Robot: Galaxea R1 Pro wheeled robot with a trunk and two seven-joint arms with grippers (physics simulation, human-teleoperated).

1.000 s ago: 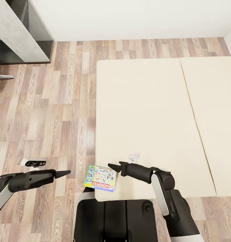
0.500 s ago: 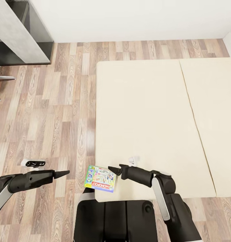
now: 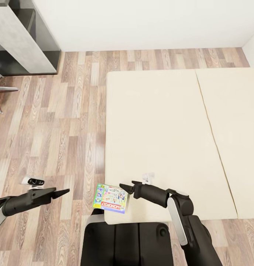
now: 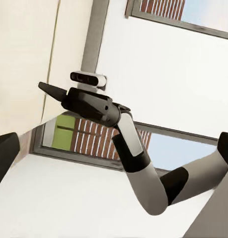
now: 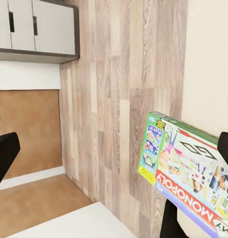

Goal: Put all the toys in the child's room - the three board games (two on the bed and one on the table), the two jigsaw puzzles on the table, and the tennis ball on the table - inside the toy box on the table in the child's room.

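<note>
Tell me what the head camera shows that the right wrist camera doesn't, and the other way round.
Head view alone: most of the cream bed with its seam, both arms, the left gripper over the floor, and the right gripper at the box's edge. Right wrist view alone: white cabinet fronts and the box's green side panel up close. Both: the Monopoly board game at the bed's corner and the wood-plank floor.

Just left of our right claw (image 3: 126, 187) the Monopoly board game (image 3: 111, 198) lies on the bed (image 3: 160, 129), overhanging its near corner; our left claw (image 3: 62, 192) hangs further left, over the floor (image 3: 57, 129).
</note>
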